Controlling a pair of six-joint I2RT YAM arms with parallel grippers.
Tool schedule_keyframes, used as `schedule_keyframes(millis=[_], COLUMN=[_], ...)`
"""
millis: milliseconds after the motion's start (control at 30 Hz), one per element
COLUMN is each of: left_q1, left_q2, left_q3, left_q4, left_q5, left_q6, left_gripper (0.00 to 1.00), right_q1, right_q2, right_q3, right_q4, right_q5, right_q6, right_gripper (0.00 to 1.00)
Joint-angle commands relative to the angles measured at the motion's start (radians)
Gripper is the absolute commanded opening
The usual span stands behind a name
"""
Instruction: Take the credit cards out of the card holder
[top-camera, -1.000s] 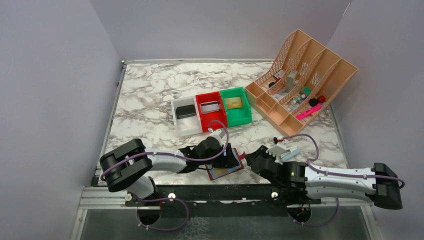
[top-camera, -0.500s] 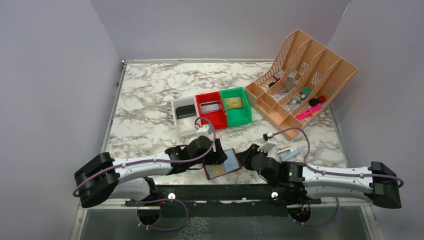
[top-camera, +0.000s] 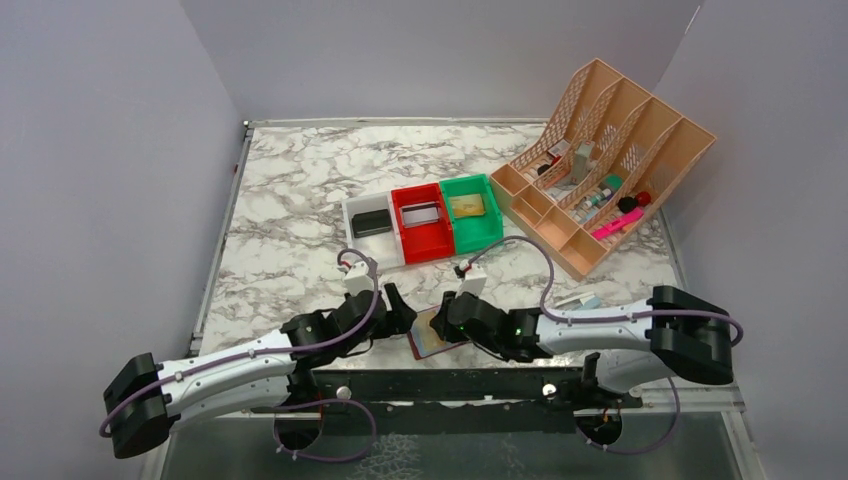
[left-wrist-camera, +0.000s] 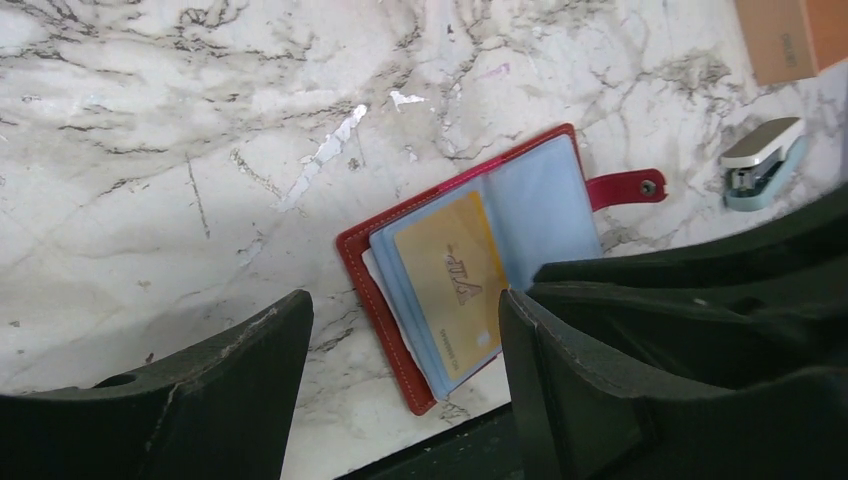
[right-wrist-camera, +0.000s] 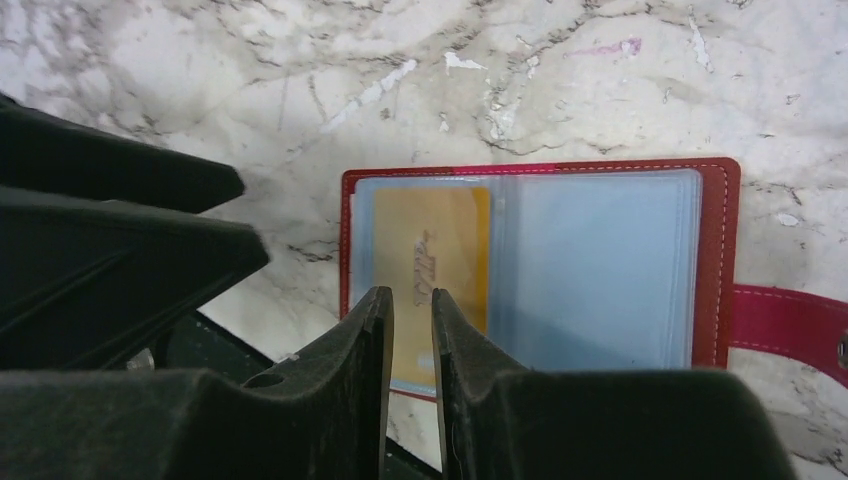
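The card holder (top-camera: 425, 343) lies open near the table's front edge, dark red with light-blue pockets (right-wrist-camera: 590, 270). A gold credit card (right-wrist-camera: 430, 235) sits in its left pocket, also seen in the left wrist view as the gold credit card (left-wrist-camera: 450, 275). My right gripper (right-wrist-camera: 412, 300) hovers over that card's near end, its jaws a narrow slit apart with nothing between them. My left gripper (left-wrist-camera: 400, 335) is open wide just left of the card holder (left-wrist-camera: 545, 210), holding nothing. In the overhead view the left gripper (top-camera: 402, 318) and right gripper (top-camera: 447, 310) flank the holder.
Three bins stand mid-table: a white bin (top-camera: 362, 245) with a black card (top-camera: 372, 222), a red bin (top-camera: 428, 243) with a silver card (top-camera: 421, 213), and a green bin (top-camera: 480, 235) with a gold card (top-camera: 467, 206). A peach organiser (top-camera: 660, 135) is at the right. A small stapler (left-wrist-camera: 760, 160) lies right of the holder.
Both arms swung left. The left gripper came off the holder and opened a little wider. The right gripper moved over the holder's gold card and narrowed its jaws.
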Motion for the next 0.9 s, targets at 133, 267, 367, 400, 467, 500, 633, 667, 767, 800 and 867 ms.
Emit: schedule_keyframes(millis=[133,267,367,400,467,500,633,667,767,800,867], left_q1=[-0.005,-0.006,-0.005,-0.006,-0.006,-0.006,-0.006,-0.006,-0.006,-0.005,-0.005], left_q2=[-0.012,0.062,0.135,0.16,0.212,0.236,0.302,0.312,0.327,0.331,0.336], left_q3=[-0.006,-0.001,0.018,0.03,0.053,0.062,0.087,0.09,0.097,0.098,0.101], left_q4=[0.022,0.133,0.189,0.198,0.195,0.194,0.189,0.188,0.189,0.189,0.185], left_q5=[0.029,0.105,0.181,0.202,0.229,0.239,0.258,0.26,0.254,0.251,0.243], left_q6=[0.04,0.099,0.125,0.135,0.151,0.156,0.163,0.164,0.167,0.169,0.174], left_gripper=[0.72,0.72,0.71,0.69,0.64,0.61,0.51,0.49,0.43,0.41,0.39], right_q1=[-0.083,-0.117,-0.12,-0.12,-0.121,-0.121,-0.125,-0.127,-0.131,-0.134,-0.141], right_q2=[0.105,0.126,0.137,0.14,0.144,0.147,0.169,0.172,0.167,0.163,0.151], right_q3=[0.023,0.017,0.027,0.026,0.022,0.02,0.02,0.019,0.002,-0.006,-0.024], right_q4=[-0.012,-0.017,-0.006,0.0,0.026,0.035,0.03,0.033,0.071,0.089,0.131], right_q5=[-0.125,-0.16,-0.186,-0.192,-0.205,-0.211,-0.221,-0.228,-0.264,-0.277,-0.309], right_q6=[-0.022,-0.024,-0.031,-0.032,-0.03,-0.03,-0.015,-0.012,-0.012,-0.01,-0.008], right_gripper=[0.25,0.25,0.25,0.24,0.24,0.24,0.23,0.22,0.22,0.21,0.21])
